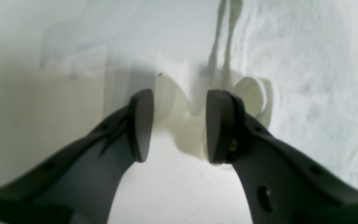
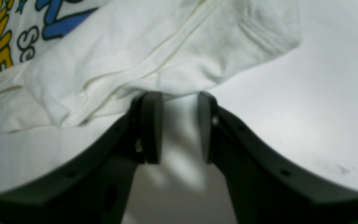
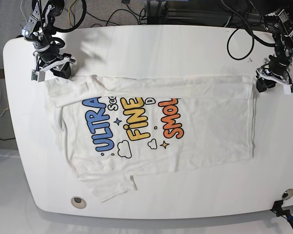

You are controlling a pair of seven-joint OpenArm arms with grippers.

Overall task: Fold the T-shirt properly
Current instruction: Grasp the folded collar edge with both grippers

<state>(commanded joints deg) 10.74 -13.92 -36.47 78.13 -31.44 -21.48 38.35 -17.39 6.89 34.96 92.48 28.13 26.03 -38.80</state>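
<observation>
Both spread | right gripper (image 2: 176, 127) at T-shirt (image 3: 156, 129) sleeve edge, left gripper (image 1: 176, 124) beside hem | risk: pinching one layer (or sliding off tabletop (image 3: 151, 44)).

The white table (image 3: 151, 44) carries the T-shirt (image 3: 205, 126), partly folded, print-up between the two pincers. Its sleeve edge lies at the right gripper (image 2: 179, 127) tips; its hem corner lies just beside the left gripper (image 1: 179, 124).
</observation>
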